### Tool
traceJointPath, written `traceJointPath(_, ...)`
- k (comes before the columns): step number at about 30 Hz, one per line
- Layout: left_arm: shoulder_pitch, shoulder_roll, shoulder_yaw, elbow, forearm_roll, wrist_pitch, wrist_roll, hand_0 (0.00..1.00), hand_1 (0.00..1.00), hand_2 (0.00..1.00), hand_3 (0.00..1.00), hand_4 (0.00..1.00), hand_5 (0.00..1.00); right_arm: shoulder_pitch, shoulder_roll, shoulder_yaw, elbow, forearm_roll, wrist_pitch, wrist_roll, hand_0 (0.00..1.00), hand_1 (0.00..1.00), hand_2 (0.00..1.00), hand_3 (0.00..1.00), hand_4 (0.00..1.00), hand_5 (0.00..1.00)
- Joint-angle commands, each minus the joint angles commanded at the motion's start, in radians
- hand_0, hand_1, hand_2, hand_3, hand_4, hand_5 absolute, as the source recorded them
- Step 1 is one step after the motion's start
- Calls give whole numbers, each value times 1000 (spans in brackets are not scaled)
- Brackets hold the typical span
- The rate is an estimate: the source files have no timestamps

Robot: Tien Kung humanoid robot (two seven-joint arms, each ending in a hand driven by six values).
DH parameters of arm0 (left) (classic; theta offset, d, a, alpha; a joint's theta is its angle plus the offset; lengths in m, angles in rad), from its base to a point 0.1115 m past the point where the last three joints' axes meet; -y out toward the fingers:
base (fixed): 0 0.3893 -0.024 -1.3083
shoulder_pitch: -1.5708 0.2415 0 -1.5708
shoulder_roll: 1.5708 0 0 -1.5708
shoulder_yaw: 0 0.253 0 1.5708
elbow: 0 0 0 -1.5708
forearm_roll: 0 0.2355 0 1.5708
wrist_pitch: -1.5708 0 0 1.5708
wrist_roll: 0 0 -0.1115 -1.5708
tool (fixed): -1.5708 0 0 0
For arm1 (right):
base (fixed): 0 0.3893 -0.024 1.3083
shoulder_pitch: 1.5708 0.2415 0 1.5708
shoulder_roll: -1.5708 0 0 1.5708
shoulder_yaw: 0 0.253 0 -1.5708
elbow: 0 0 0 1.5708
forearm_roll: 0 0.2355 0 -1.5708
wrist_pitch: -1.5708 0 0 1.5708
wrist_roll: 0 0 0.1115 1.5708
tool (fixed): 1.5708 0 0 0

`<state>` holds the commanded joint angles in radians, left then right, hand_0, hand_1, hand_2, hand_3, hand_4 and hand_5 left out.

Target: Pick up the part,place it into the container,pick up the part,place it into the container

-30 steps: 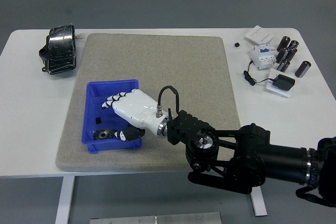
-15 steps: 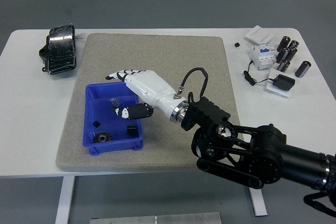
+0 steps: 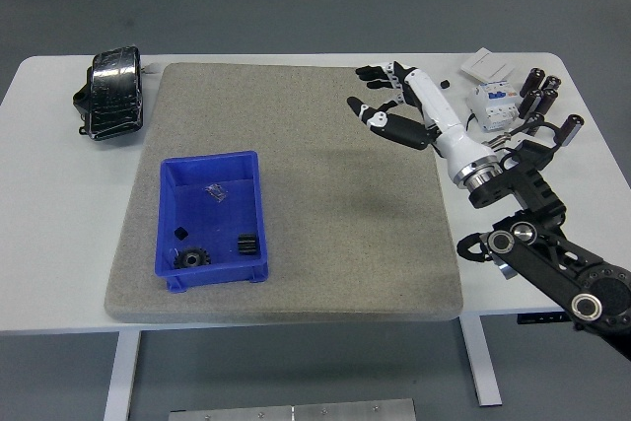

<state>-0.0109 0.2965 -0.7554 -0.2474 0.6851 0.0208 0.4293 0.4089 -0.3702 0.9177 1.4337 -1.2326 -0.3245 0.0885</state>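
Observation:
A blue bin [image 3: 172,227] sits on the left of the grey mat [image 3: 315,145]. Inside it lie a black gear [image 3: 189,258], a small black ribbed part [image 3: 247,244], a tiny black piece [image 3: 180,232] and a small clear bag [image 3: 215,191]. My right hand [image 3: 386,104] is white with black fingertips, open and empty, raised over the mat's far right edge, far from the bin. Its black arm [image 3: 537,244] comes in from the right. My left arm is not in view.
A black bundle wrapped in clear film [image 3: 110,92] lies at the table's far left. At the far right are several black cylinders [image 3: 540,98], a white breaker [image 3: 491,104], a white box [image 3: 488,65], a black adapter [image 3: 533,156] with its cord, and a small black cube [image 3: 445,84].
My right hand has lifted out of the blue bin and swung right and back across the mat, now open near the parts at the far right. The ribbed black part now lies in the bin.

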Motion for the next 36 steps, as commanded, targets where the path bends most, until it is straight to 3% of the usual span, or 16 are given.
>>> traceJointPath(1, 0, 1, 0, 0, 0, 0, 0, 694, 677, 658, 578, 725, 291, -15, -4, 20, -5, 22, 6, 10, 556, 718, 726, 689, 754, 428)
traceJointPath(2, 0, 1, -1, 0, 2, 0, 1, 694, 677, 658, 578, 725, 291, -36, -9, 47, -14, 51, 14, 24, 629, 713, 723, 687, 758, 436)
traceJointPath(12, 9, 1, -3, -1, -7, 5, 2, 694, 677, 658, 579, 725, 290, -180, 10, 253, -107, 302, 60, 97, 648, 715, 732, 683, 763, 444)
traceJointPath(14, 11, -2, -2, -1, -13, 6, 1, 694, 677, 658, 584, 725, 290, -185, 17, 264, -109, 333, 63, 102, 688, 736, 739, 685, 767, 446)
traceJointPath(36, 14, 2, -12, -2, -18, 14, 6, 694, 677, 659, 591, 725, 288, -186, 21, 303, -68, 356, 116, 99, 740, 735, 739, 689, 774, 474)
